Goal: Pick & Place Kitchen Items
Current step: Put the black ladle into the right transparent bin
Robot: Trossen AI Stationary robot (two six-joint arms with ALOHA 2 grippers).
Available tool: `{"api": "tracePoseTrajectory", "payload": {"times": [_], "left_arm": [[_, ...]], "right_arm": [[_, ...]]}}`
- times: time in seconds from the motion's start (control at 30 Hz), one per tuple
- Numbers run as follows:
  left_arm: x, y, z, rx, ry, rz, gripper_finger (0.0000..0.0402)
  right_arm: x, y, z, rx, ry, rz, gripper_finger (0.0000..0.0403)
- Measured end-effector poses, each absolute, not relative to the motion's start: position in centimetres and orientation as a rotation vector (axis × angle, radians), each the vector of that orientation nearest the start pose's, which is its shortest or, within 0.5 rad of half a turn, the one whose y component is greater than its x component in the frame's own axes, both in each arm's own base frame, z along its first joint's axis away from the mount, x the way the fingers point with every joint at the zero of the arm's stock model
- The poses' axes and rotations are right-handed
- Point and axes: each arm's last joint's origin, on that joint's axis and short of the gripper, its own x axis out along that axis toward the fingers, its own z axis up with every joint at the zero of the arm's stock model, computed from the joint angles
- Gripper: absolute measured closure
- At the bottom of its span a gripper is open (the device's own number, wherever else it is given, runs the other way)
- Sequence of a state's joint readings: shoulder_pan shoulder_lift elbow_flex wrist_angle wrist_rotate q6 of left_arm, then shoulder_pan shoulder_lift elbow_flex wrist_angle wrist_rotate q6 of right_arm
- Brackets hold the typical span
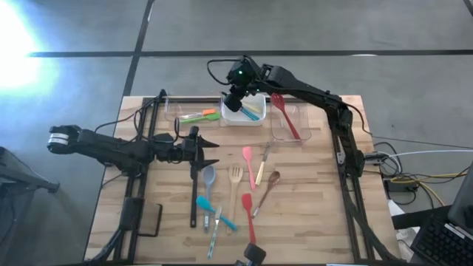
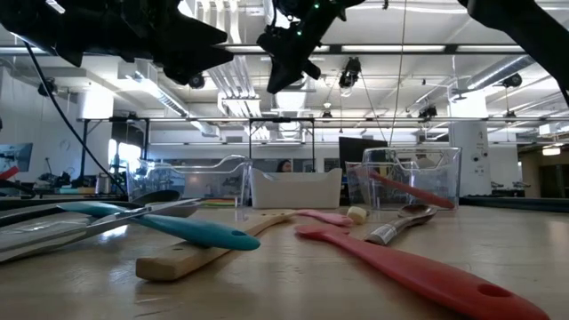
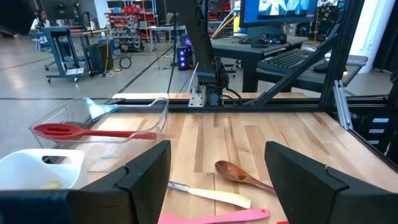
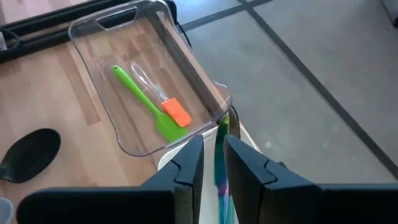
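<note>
Utensils lie in four groups. Loose group, mid-table: pink spatula, wooden fork, wooden spoon, grey spoon, teal spatula, red spatula and a black ladle, all slim and long-handled. No writing or brand can be read on any of them.

Clear tub, far left: green spatula and orange-headed spatula side by side. Second clear tub, far right: red slotted spatula lying tilted. White tub between them holds green and teal handles.

Right gripper hangs over the white tub, fingers nearly together with a green-and-teal handle in the narrow gap; contact cannot be confirmed. Left gripper waits mid-table beside the loose group, fingers spread, holding nothing.
</note>
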State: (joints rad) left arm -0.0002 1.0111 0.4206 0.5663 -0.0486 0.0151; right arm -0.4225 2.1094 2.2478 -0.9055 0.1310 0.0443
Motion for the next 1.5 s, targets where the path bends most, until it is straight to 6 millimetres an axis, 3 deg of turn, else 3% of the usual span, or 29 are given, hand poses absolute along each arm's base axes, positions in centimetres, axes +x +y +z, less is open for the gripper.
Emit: {"api": "tracePoseTrajectory", "payload": {"times": [0.87,1.23,1.5], "left_arm": [[21.3,0.1,23.8,0.016,0.025,0.051,0.0140],[21.3,0.1,23.8,0.016,0.025,0.049,0.0140],[21.3,0.1,23.8,0.016,0.025,0.046,0.0140]], "right_arm": [[41.8,-18.9,35.6,0.146,0.768,-0.534,0.0349],[41.8,-16.0,34.2,0.117,0.948,-0.459,0.0360],[42.5,-13.6,34.6,0.115,0.922,-0.424,0.0360]]}}
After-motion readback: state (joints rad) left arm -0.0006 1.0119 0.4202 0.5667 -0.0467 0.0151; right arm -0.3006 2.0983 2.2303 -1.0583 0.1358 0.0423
